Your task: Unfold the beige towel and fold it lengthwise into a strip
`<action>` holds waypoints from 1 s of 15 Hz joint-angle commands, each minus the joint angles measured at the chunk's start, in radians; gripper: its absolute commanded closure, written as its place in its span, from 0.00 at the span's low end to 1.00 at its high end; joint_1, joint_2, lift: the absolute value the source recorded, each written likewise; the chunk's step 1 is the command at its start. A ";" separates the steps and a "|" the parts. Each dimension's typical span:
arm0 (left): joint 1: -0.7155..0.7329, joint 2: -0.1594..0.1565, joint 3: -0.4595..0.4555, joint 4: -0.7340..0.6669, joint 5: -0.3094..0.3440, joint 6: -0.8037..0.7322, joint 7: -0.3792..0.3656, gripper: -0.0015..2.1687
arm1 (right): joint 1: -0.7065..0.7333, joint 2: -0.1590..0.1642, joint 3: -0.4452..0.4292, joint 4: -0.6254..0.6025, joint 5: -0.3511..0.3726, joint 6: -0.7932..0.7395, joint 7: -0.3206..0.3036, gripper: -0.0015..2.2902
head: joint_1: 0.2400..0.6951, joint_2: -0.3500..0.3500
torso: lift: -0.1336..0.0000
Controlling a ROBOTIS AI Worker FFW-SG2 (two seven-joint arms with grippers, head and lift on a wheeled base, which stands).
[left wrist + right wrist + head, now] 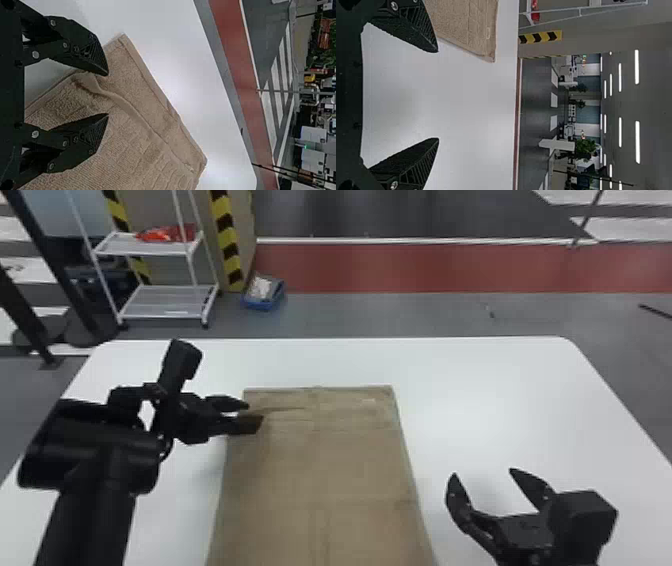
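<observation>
We have the beige towel (325, 470) spread on the table (500, 390), our left gripper (255, 415) partly open and empty at its creased far-left corner, presumably to pinch that edge, while our right gripper (483, 472) hangs wide open, empty, off the towel's right side.

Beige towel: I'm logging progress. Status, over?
Beige towel spread out, wrinkled near far left corner. Left gripper open at that corner; right gripper open, off towel's right side.

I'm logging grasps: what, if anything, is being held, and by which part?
Nothing is held: the left gripper and right gripper both stand open.
</observation>
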 commanded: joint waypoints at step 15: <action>0.424 -0.061 -0.058 -0.803 0.076 0.295 0.048 0.82 | -0.026 -0.005 0.005 0.028 -0.005 0.000 0.000 0.04 | 1.00 0.51 | 0.06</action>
